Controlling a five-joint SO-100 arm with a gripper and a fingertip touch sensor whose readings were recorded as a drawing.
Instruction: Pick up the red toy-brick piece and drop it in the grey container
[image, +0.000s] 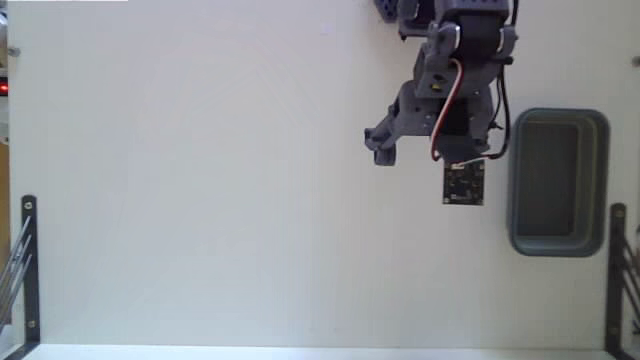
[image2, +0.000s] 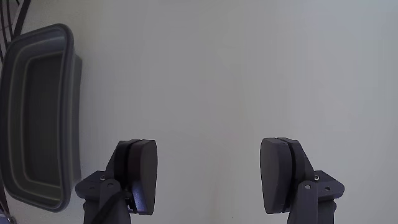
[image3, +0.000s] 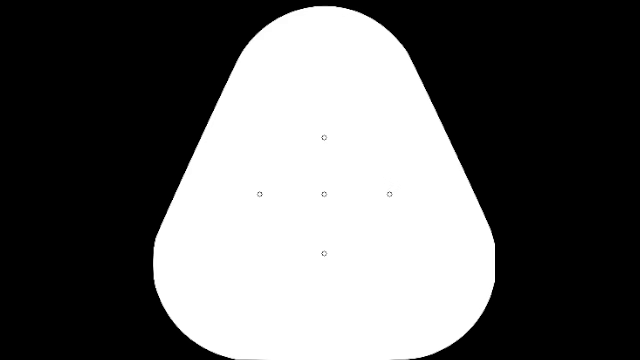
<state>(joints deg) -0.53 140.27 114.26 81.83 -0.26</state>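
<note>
Hovering over the white counter (image: 200, 200) with my dark grey two-finger gripper (image2: 208, 177) spread wide, nothing between the pads, only bare counter in the gap in the wrist view. The rounded-corner rectangular grey plastic container (image: 558, 182) sits just to the right of my arm in the fixed view, and at the left edge in the wrist view (image2: 38, 118); its darker inside looks bare. The red toy-brick piece isn't visible in either view, so I can't place it.
</note>
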